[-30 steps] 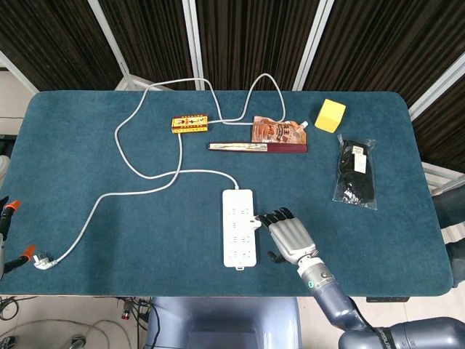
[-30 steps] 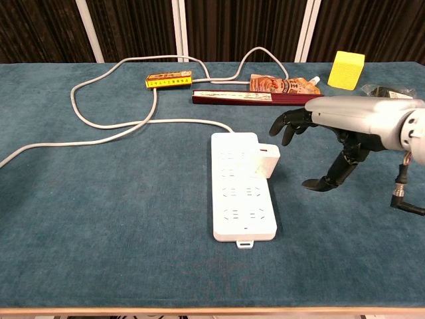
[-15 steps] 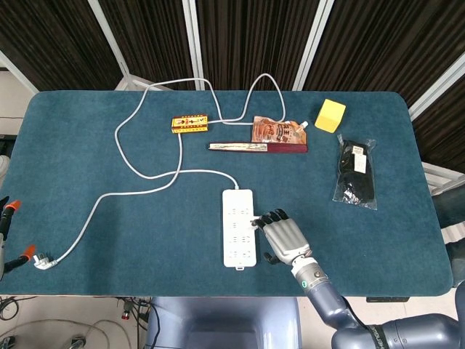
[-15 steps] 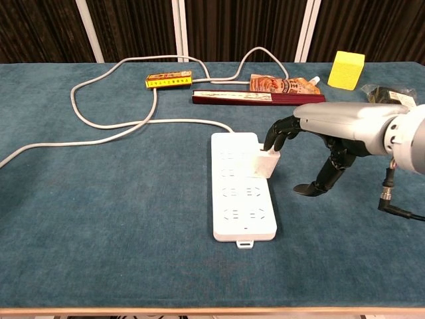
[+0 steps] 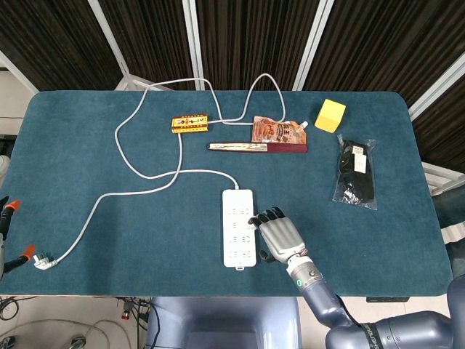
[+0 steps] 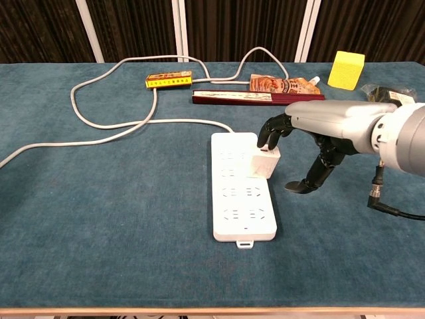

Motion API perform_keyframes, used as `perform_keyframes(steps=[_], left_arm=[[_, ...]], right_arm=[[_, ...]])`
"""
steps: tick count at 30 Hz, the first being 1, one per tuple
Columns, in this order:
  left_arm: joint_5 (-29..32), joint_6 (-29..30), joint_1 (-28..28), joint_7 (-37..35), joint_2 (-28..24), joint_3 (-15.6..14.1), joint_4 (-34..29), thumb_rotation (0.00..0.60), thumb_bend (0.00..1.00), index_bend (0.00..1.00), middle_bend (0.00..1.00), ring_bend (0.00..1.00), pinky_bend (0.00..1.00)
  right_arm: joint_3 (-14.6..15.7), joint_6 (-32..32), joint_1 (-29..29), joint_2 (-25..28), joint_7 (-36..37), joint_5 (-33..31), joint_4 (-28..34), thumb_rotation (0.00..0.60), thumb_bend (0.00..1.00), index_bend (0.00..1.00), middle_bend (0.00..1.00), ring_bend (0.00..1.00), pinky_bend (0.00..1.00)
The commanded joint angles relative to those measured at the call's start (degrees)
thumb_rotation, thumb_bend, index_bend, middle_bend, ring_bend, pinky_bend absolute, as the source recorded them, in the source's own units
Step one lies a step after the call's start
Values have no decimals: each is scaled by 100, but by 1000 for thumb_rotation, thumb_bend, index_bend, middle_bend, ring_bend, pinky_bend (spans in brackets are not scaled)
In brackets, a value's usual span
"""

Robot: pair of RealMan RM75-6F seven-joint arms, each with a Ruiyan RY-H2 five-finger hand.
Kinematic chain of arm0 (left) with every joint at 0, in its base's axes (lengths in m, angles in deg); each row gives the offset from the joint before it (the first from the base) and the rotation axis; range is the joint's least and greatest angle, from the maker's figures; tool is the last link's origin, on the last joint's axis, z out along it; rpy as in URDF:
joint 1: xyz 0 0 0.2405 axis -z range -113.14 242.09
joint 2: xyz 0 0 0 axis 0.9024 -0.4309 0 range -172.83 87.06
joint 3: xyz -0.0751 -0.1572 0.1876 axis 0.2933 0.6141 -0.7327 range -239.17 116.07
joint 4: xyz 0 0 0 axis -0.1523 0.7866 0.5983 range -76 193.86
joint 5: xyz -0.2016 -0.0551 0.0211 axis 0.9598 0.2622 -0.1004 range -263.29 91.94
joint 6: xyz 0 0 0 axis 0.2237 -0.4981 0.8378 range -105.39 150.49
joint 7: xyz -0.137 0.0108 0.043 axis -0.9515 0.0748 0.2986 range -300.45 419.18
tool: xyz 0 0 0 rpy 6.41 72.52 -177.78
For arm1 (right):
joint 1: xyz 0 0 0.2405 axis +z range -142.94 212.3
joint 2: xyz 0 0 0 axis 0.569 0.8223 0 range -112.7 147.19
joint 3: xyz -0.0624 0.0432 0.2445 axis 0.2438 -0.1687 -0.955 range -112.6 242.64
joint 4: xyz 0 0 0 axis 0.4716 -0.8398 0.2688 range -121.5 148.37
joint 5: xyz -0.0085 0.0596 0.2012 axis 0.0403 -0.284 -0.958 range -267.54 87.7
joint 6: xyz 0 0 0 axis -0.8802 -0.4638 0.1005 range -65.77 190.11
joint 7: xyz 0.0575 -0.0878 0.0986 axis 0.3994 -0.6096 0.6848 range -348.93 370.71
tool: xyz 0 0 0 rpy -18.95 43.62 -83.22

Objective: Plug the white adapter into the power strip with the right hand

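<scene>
The power strip (image 6: 242, 187) lay flat near the front edge of the table (image 5: 87, 131), a little right of its middle, with its long axis running from the front edge toward the back edge and its cord (image 5: 138, 171) leaving the far end and trailing off toward the left edge. The white adapter (image 6: 265, 162) stood upright on the strip's right side, in the sockets near the far end, its body rising straight up from the strip; whether it was fully seated could not be told. The right hand (image 6: 312, 126) reached in from the front right corner, palm down and forearm low over the cloth, its fingers (image 6: 271, 132) curled down onto the top of the adapter and touching it, while the thumb (image 6: 302, 184) hung apart to the right, clear of the adapter. The adapter sat directly under the fingertips, left of the palm. The left hand appeared only at the left edge of the head view.
</scene>
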Motion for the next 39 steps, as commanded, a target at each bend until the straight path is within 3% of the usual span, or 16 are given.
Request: perform_keyframes(steps=[1,12,39], left_arm=[[1,1,-1,3,1,0,-2,600,178,131,50,0,0],[0,-9,-1,-19,-16,-4,-8,600,179,132,50,0,0],[9,-5,1,-3,-5,0,-4,600,178,132,50,0,0]], right_arm=[[3,4,17,-29,-26,-13,-8,600,367,247,295,173,95],[23,12,63,-197,-97,-124,-173,600,367,312,315,183,95],[75,-15,26,-387,-127,-49,-312,600,367,320,357,218,96]])
